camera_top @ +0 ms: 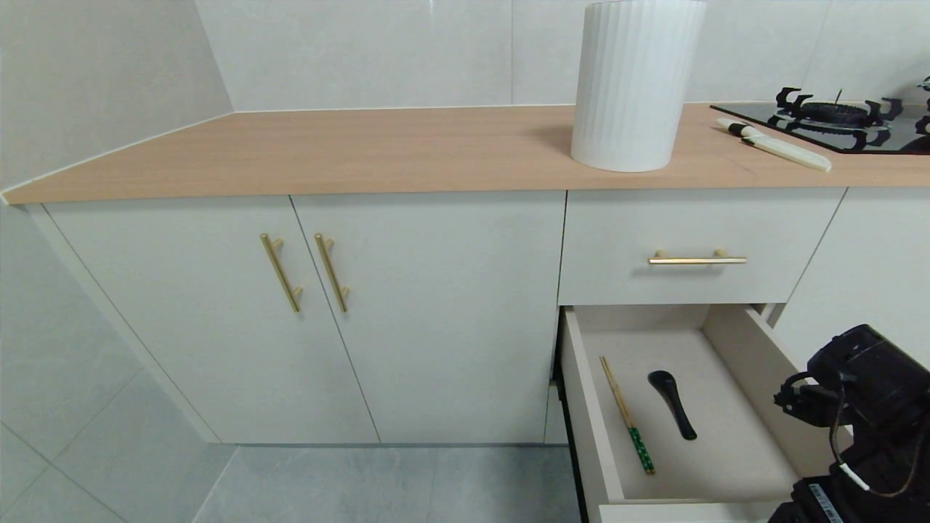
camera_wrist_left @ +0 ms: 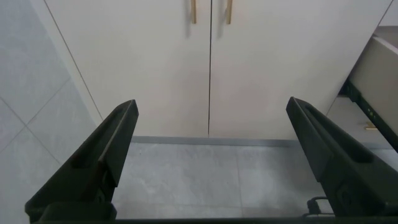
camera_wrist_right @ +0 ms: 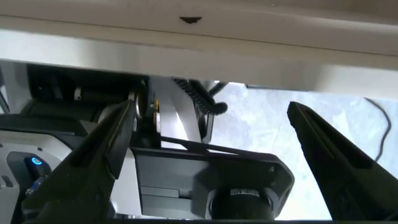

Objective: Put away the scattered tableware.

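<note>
The lower drawer (camera_top: 583, 396) stands pulled open. Inside it lie a pair of wooden chopsticks with green ends (camera_top: 626, 414) and a black spoon (camera_top: 672, 403), side by side and apart. A white-bladed knife with a black band (camera_top: 774, 144) rests on the wooden countertop (camera_top: 327, 149) beside the stove. My left gripper (camera_wrist_left: 211, 106) is open and empty, low down, facing the cabinet doors (camera_wrist_left: 210, 62) and the floor. My right gripper (camera_wrist_right: 210, 107) is open and empty too, pointing down just in front of the open drawer's pale front panel (camera_wrist_right: 199, 43). The right arm (camera_top: 864, 392) is by the drawer's right wall.
A tall white ribbed canister (camera_top: 633, 83) stands on the countertop above the drawers. A black gas stove (camera_top: 835, 120) sits at the far right. The upper drawer (camera_top: 697, 259) is closed. Two cabinet doors with gold handles (camera_top: 305, 272) are closed at the left, above grey floor tiles.
</note>
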